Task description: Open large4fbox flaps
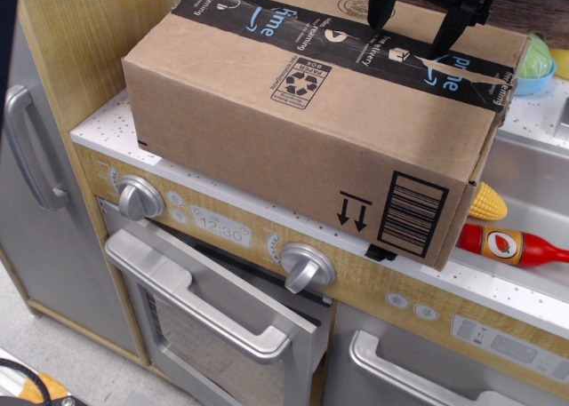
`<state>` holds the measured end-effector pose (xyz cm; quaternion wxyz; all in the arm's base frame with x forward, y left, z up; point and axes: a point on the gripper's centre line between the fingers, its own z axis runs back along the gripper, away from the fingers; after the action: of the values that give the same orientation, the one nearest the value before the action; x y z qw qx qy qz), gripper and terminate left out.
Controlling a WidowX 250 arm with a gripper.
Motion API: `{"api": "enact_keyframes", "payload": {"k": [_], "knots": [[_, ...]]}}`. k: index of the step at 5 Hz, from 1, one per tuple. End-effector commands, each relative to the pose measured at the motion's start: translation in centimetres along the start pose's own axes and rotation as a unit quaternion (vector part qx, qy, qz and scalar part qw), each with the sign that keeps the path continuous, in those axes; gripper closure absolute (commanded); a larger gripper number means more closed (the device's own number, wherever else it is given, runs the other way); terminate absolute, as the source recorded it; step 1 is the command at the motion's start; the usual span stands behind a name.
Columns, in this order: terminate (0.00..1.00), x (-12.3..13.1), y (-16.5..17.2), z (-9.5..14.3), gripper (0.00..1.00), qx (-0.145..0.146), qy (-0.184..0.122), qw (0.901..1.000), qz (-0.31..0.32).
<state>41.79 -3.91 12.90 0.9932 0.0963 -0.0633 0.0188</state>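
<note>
Oven door: nearest us, one door, ajar at its top edge, with one long handle across it; a second handle sits on the panel to the right.
Knobs: we count two, one left of the clock display and one right of it.
Counter: white and speckled; it bears the box, whose near right corner rests just inside the counter's front edge.
Box: one, lying on its broad side on the counter, so we judge the taped top seam is turned up for the tool to reach.
Marks on box: one recycling stamp, one barcode, two arrows side by side.
Flaps: shut and flat; black tape runs along the seam, torn near the right end, where we judge a flap edge could be caught.
Toys: one ketchup bottle and one corn cob, lying right of the box, out of the way of the flaps.
Gripper: one, black, its two fingers spread and pointing down at the tape; we cannot tell if the tips touch it.
Bowl: farthest, one blue rim with something green in it, behind the box's right end.
</note>
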Motion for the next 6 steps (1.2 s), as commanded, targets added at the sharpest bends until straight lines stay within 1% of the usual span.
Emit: {"api": "enact_keyframes", "payload": {"k": [1,2,3,4,5,6], "knots": [[0.0,0.0,0.0,0.0,0.0,0.0,0.0,1.0,0.0],[0.0,-0.5,-0.7,-0.3,0.0,-0.038,0.031,0.9986,-0.021],[0.0,-0.9,-1.0,-0.7,0.0,-0.054,0.057,0.9967,-0.018],[0.0,-1.6,-1.5,-0.2,0.0,-0.054,0.099,0.9935,-0.013],[0.0,-2.4,-1.5,0.9,0.0,-0.064,0.142,0.9877,-0.013],[0.0,-3.1,-1.4,2.2,0.0,-0.072,0.179,0.9811,-0.018]]}}
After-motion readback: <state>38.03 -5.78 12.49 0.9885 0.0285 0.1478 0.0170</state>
